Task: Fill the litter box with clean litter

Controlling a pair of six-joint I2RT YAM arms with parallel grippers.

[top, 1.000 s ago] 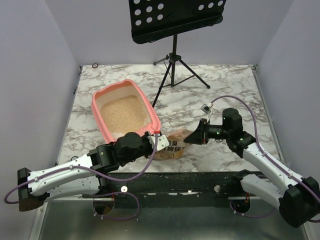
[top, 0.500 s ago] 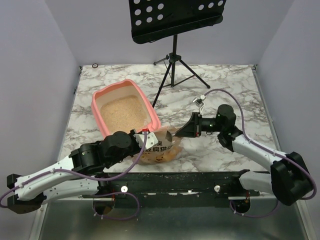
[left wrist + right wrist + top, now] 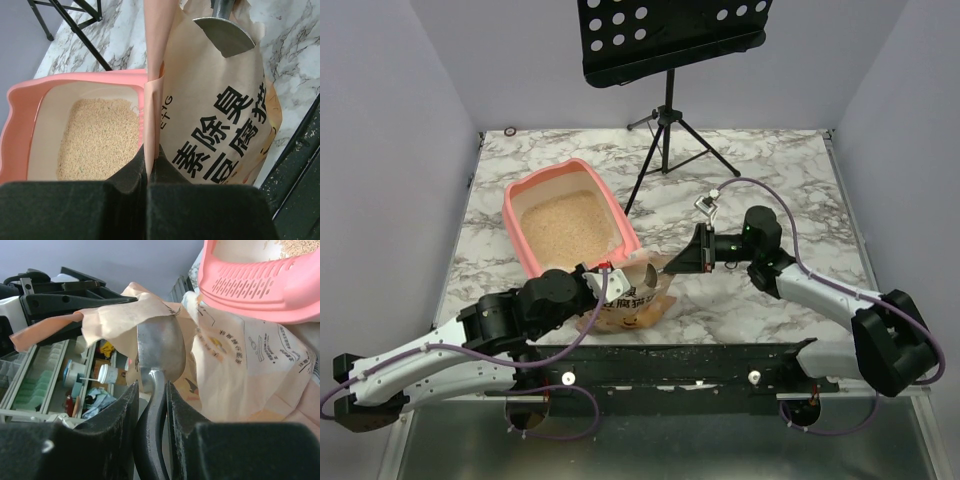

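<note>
The salmon-pink litter box [image 3: 516,205] lies at the left middle of the marble table, with beige clean litter [image 3: 565,225] spread in it. A tan bag printed with Chinese characters [image 3: 632,302] stands against the box's near corner. My left gripper [image 3: 610,281] is shut on the bag's upper edge [image 3: 152,75], just above the fingertips [image 3: 150,161]. My right gripper [image 3: 698,258] is shut on the handle of a metal scoop [image 3: 160,347], whose bowl [image 3: 225,32] sits at the bag's mouth. The box's slotted ledge [image 3: 245,282] shows above the bag [image 3: 240,370] in the right wrist view.
A black music stand on a tripod [image 3: 668,120] stands behind the box, one leg reaching toward its far right corner. A black rail [image 3: 670,362] dusted with spilled granules runs along the table's near edge. A small ring [image 3: 510,132] lies at the back left.
The left arm has drawn the bag left, closer to the litter box. The right gripper with the scoop has followed left, up to the bag's mouth.
</note>
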